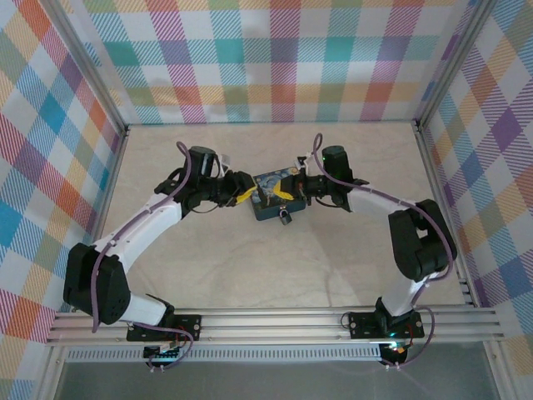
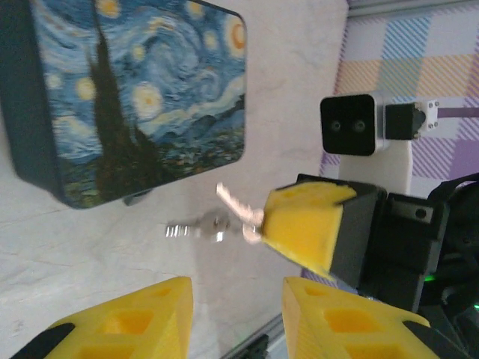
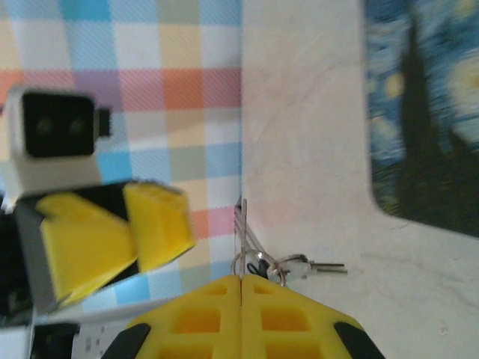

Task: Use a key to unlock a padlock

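Observation:
My right gripper is shut on the thin silver key, whose blade sticks straight out from between the yellow fingers. A ring with spare keys hangs beside it. In the left wrist view the key juts from the right gripper's finger, just ahead of my left gripper, which is open with nothing between its fingers. The small dark padlock hangs from the latch at the near edge of the painted tin. Both grippers hover over the tin's two ends.
The dark tin painted with blue-and-yellow swirls sits mid-table between the grippers. Plaid walls with metal rails enclose the beige tabletop, and there is free room in front of the tin.

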Motion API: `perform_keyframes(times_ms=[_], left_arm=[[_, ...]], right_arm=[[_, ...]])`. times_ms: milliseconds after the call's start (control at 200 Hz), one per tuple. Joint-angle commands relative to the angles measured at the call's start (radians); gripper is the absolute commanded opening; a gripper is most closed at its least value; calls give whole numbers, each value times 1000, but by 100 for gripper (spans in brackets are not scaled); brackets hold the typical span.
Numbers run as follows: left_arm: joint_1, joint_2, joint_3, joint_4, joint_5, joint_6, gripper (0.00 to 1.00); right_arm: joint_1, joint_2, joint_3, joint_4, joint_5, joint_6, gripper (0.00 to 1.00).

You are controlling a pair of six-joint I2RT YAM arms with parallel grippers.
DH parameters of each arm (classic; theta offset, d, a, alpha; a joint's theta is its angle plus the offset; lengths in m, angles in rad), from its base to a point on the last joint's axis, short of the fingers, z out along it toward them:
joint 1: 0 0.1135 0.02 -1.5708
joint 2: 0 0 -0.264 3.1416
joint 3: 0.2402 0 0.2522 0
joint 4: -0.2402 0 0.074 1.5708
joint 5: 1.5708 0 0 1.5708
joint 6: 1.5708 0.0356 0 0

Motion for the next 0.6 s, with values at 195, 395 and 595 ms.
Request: perform_keyframes(times_ms=[195, 395, 595], left_arm=[[11, 4, 79, -11, 150, 48, 38], [10, -2, 73, 22, 198, 70, 38], [2, -8, 62, 41, 227, 76, 38]], right_arm=[[10, -125, -40, 45, -228, -201, 1], [12, -148, -28, -31, -232, -277, 1], [15, -142, -31, -7, -230, -269, 0]])
